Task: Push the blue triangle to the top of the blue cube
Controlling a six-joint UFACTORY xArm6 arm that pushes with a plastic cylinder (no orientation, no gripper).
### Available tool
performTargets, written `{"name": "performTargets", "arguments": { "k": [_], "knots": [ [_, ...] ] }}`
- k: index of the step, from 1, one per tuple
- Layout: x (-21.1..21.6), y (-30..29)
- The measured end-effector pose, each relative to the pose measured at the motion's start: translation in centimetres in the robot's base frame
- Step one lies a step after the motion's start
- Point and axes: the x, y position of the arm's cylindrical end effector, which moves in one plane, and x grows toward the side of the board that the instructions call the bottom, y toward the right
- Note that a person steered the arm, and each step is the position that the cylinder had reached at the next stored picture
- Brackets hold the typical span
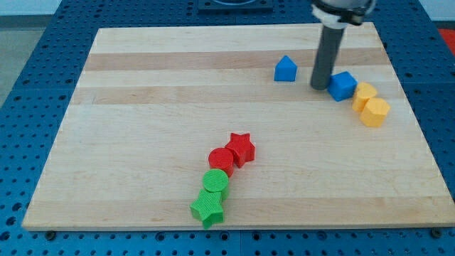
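The blue triangle lies on the wooden board in the upper right part of the view. The blue cube lies to its right and slightly lower. My tip stands between them, touching or almost touching the cube's left side and about a block's width right of the triangle.
Two yellow blocks sit touching each other just right of and below the blue cube. A red star, a red round block, a green round block and a green star form a line at the lower middle.
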Motion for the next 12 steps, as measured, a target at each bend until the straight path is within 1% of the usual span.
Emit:
{"name": "performTargets", "arguments": {
  "k": [1,2,3,4,5,6,7,9,10,11,12],
  "knots": [
    [0.0,1.0],
    [0.0,-2.3],
    [0.2,-5.8],
    [2.3,-10.7],
    [2.6,-17.2],
    [-1.4,-17.4],
    [-3.2,-13.3],
    [-3.2,0.0],
    [-3.4,0.8],
    [-5.1,-1.0],
    [-6.7,-0.4]
  ]
}}
